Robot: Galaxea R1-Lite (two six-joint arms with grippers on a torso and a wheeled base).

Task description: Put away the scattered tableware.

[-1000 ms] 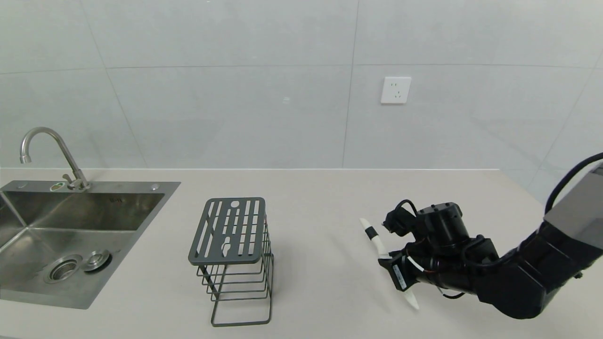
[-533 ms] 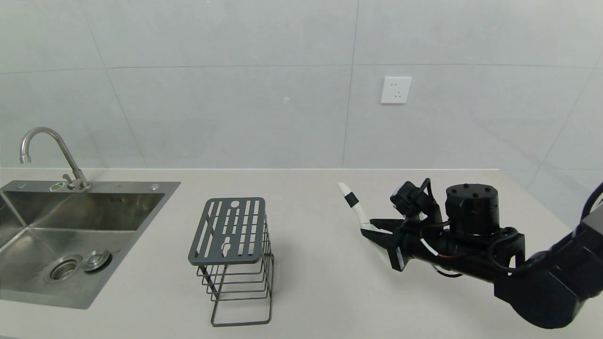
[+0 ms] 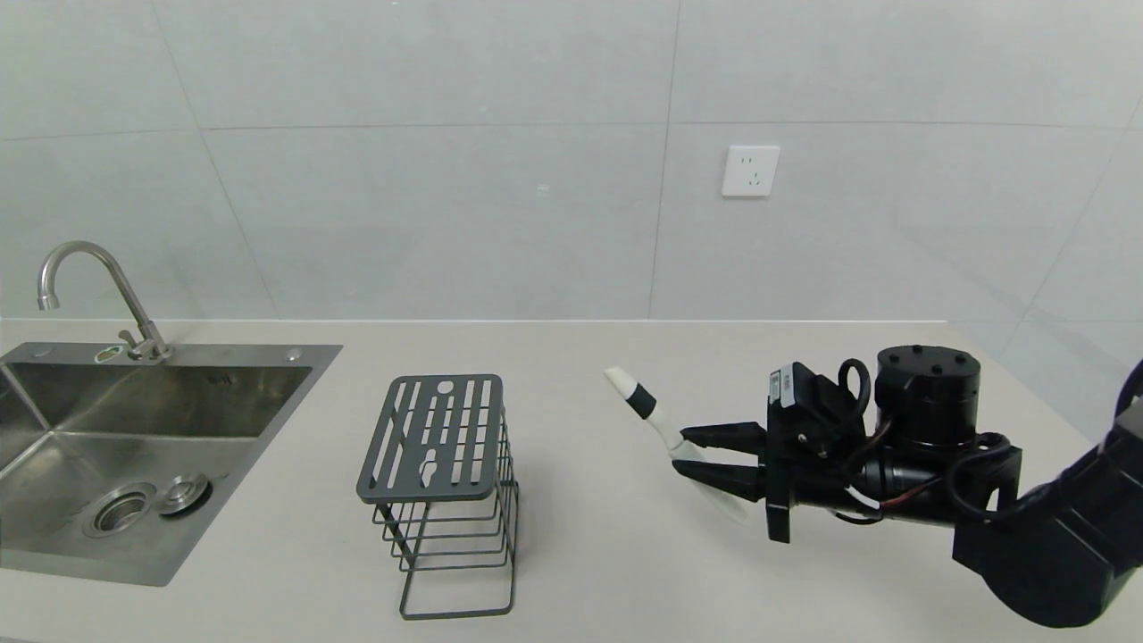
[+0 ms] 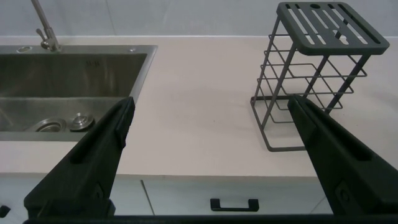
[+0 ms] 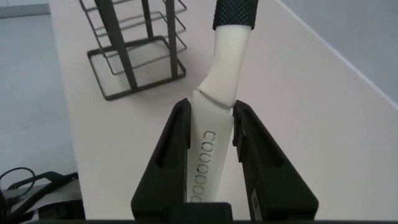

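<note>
Clamping the white knife [image 3: 659,425] by its blade in the right gripper [image 3: 680,451], fingers [image 3: 725,436] pinched tight, handle jutting beyond the fingertips toward the slotted rack [image 3: 433,429]. Likely needing turning blade-down over a long slot before loosening. Holding the left gripper [image 4: 210,102] spread wide, empty.

You have a white knife [image 3: 659,426], black-banded, a row of ovals along its blade; dark grey rack [image 3: 435,436] with slotted top; pale beige counter [image 3: 607,554]; black right gripper [image 3: 683,451].
</note>
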